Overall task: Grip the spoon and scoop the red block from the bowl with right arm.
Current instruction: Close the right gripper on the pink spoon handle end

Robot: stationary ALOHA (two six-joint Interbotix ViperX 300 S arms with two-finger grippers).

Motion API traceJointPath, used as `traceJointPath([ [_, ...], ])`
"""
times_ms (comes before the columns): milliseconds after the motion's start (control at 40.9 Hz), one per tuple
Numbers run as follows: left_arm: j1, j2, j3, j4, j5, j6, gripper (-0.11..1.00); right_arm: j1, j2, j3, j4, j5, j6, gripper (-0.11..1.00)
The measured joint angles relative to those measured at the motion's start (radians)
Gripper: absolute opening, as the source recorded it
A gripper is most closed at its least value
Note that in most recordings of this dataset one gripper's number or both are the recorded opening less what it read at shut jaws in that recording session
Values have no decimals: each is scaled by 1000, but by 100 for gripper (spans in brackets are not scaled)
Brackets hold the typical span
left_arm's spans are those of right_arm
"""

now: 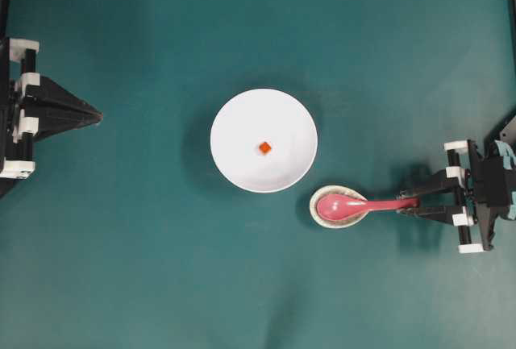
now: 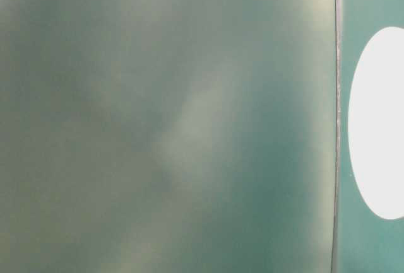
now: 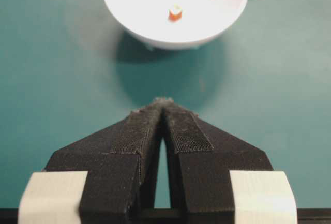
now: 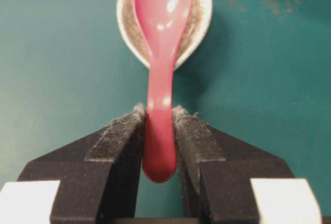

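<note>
A glossy pink-red spoon lies with its scoop in a small speckled oval rest, handle pointing right. My right gripper is shut on the spoon's handle; in the right wrist view both pads press the handle and the gripper holds it near its end. The white bowl sits mid-table with the tiny red block inside, also seen as the red block in the bowl. My left gripper rests at the far left, shut and empty, fingertips meeting.
The table is a teal mat. The spoon rest sits just right of and below the bowl. The table-level view is blurred; only a white bowl edge shows at its right.
</note>
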Motion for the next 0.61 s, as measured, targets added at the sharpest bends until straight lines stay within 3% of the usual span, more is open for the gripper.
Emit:
traceJointPath([
  [392,0,0,0,0,0,0,0,0,0,-9,0,0,0,28],
  [612,0,2,0,-2,0,0,0,0,2,-17,2,0,0,41],
])
